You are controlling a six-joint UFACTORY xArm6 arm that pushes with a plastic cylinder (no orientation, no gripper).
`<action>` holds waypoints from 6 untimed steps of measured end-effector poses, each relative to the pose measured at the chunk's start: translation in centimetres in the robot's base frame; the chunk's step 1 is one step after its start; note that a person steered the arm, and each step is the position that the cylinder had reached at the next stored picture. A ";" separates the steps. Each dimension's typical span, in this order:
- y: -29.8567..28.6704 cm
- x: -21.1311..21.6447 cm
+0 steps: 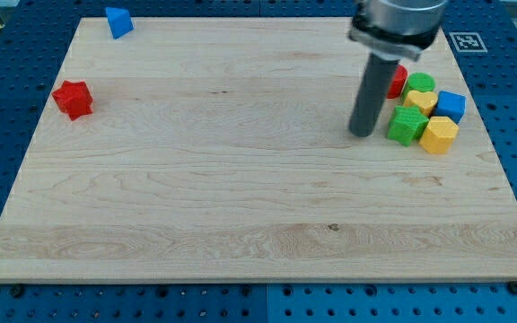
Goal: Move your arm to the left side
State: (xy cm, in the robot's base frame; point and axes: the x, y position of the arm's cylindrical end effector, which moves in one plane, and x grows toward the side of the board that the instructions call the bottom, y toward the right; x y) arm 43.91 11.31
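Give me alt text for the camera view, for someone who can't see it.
A dark rod's tip rests on a wooden board, just left of a cluster of green, yellow, blue and red blocks at the view's right. A red star block and a blue block sit far left.

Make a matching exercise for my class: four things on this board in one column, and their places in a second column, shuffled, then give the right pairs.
Column one:
1. red star block
2. blue block standing alone
3. my tip
4. yellow block at the cluster's bottom

Column two:
A. just left of the green block
B. the view's top left corner
C. near the board's left edge
D. the view's right, next to the green block

Pairs: 1-C, 2-B, 3-A, 4-D
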 end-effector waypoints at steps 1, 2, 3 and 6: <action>-5.7 2.3; -13.5 3.0; -21.5 3.0; -41.0 -3.5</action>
